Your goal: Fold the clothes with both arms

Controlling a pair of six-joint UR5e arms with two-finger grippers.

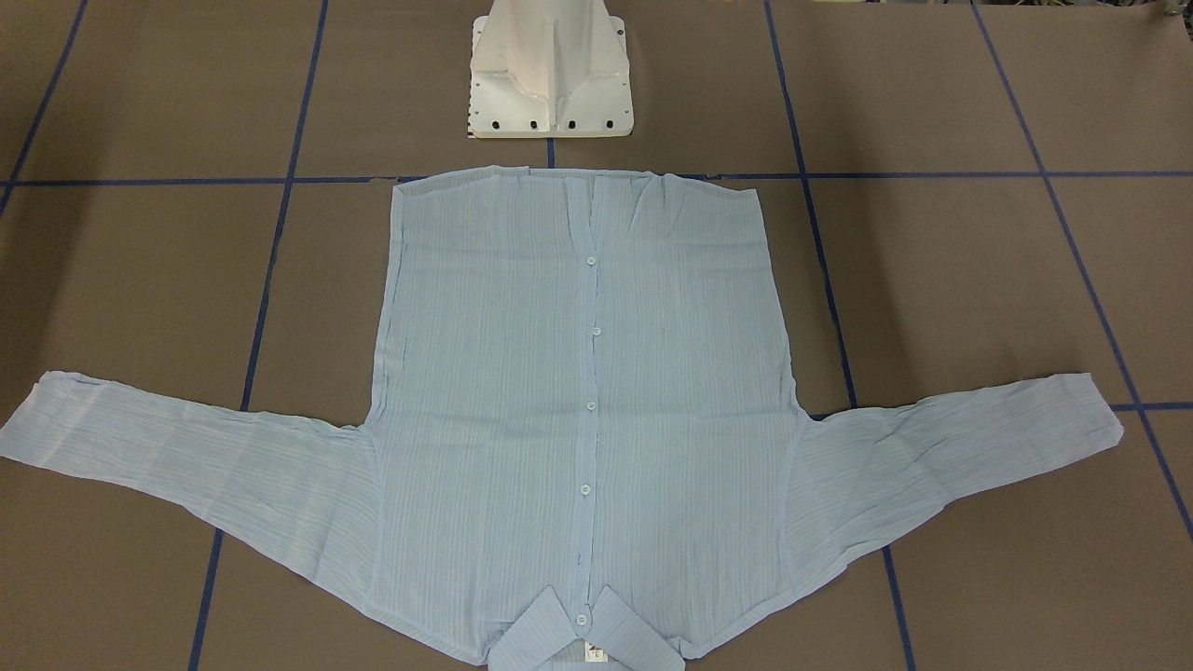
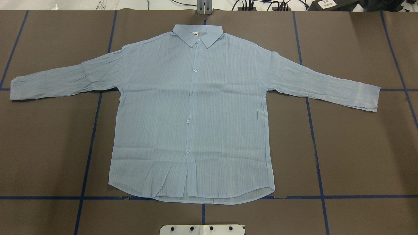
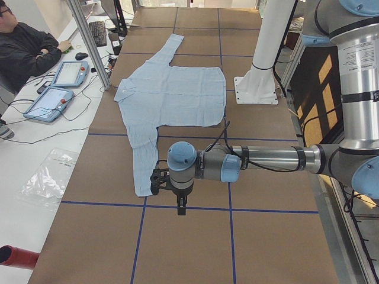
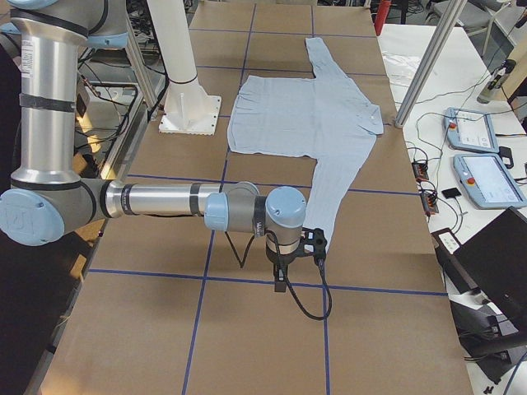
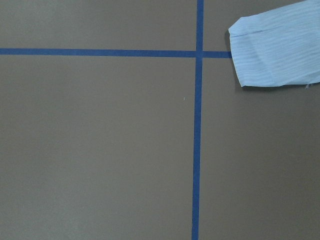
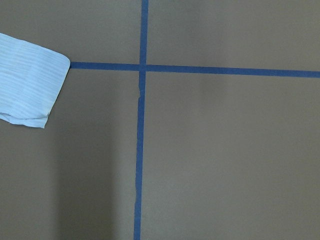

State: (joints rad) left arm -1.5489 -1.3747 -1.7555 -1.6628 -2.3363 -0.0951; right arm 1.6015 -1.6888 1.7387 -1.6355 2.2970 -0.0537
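The clothes are one light blue striped shirt (image 2: pixel 196 124), lying flat and buttoned, front up, on the brown table. Its collar (image 2: pixel 197 34) points away from the robot and both sleeves are spread wide. The left arm's gripper (image 3: pixel 179 204) hangs over the table just past the left sleeve's cuff (image 5: pixel 275 50). Just past the right cuff (image 6: pixel 27 85) hangs the right arm's gripper (image 4: pixel 280 284). Both grippers show only in the side views, so I cannot tell whether they are open or shut. Neither touches the shirt (image 1: pixel 578 391).
The white pedestal base (image 1: pixel 550 84) stands by the shirt's hem. Blue tape lines (image 2: pixel 88 156) cross the brown table. A seated person (image 3: pixel 23 47), teach pendants (image 4: pixel 486 164) and a metal post (image 3: pixel 89 41) are along the far edge.
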